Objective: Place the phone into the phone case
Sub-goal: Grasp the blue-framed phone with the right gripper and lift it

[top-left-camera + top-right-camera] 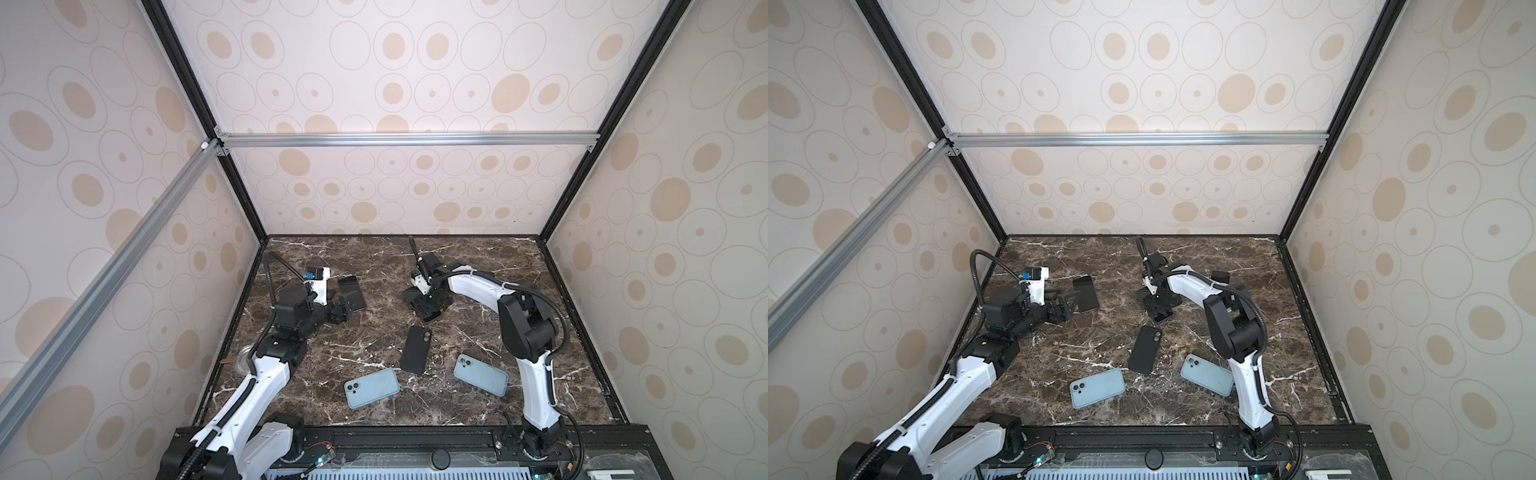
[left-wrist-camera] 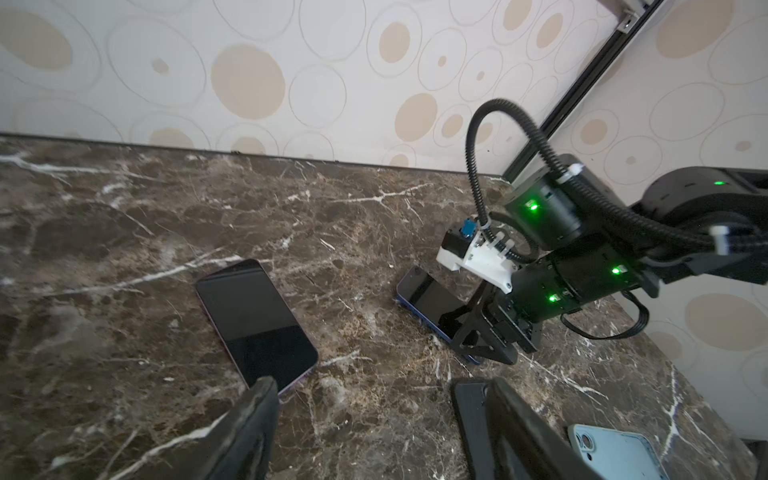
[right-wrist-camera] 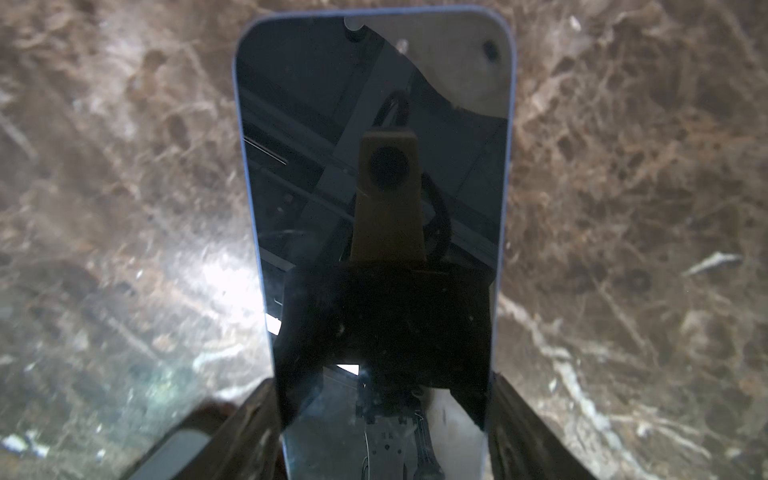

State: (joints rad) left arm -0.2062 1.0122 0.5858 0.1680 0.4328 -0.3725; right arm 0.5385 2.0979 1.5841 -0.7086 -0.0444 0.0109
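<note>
1. Right gripper [image 3: 382, 384] straddles the blue-edged, black-glass phone [image 3: 374, 145] lying flat on brown marble tabletop [image 3: 623, 208]; fingers [image 3: 523, 424] sit against both long edges, clamped or not you can't tell.
2. Left gripper [image 2: 380, 386] gapes wide, empty.
3. Squeeze centred, lift level toward black matte phone case [image 1: 415, 349].

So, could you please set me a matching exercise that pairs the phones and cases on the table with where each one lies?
Things:
1. black case
2. blue-edged phone
3. purple-edged phone
4. light blue cases

Places:
A. screen up, by the open left gripper
B. nearest the front edge of the table
C. between the fingers of the right gripper
D. at the table's middle, apart from both grippers

Pairs: 1-D, 2-C, 3-A, 4-B
</note>
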